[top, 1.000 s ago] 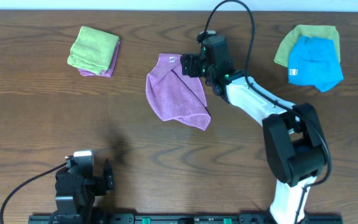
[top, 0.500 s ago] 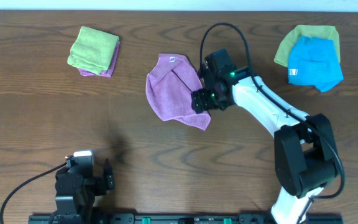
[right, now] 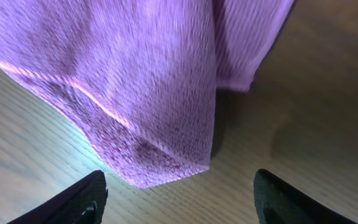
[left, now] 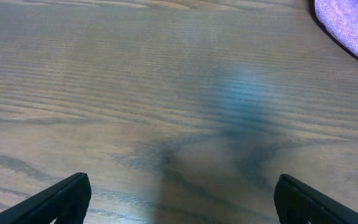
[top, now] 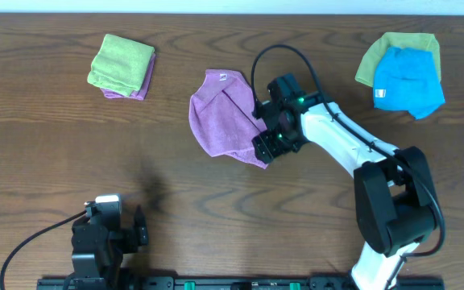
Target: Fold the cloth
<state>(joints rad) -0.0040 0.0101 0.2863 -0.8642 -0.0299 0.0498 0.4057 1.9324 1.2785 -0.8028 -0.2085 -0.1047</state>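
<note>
The purple cloth (top: 224, 117) lies partly folded on the wooden table, its small white tag (top: 223, 77) at the far edge. My right gripper (top: 263, 151) is open over the cloth's near right corner. In the right wrist view that folded corner (right: 166, 168) lies flat between and just ahead of the spread fingers (right: 82, 199), which hold nothing. My left gripper (top: 139, 225) rests open near the table's front edge, far from the cloth. The left wrist view shows its fingertips (left: 67, 196) wide apart over bare wood and a cloth edge (left: 347, 25) at the top right.
A folded lime-green cloth (top: 122, 63) lies on a purple one (top: 139, 84) at the far left. A bright blue cloth (top: 408, 80) lies on another lime-green cloth (top: 377, 56) at the far right. The black cable (top: 284, 52) of the right arm loops above the cloth.
My right gripper has moved from the cloth's far edge by the tag toward me, down along its right side to the near right corner. The left arm has not moved.
</note>
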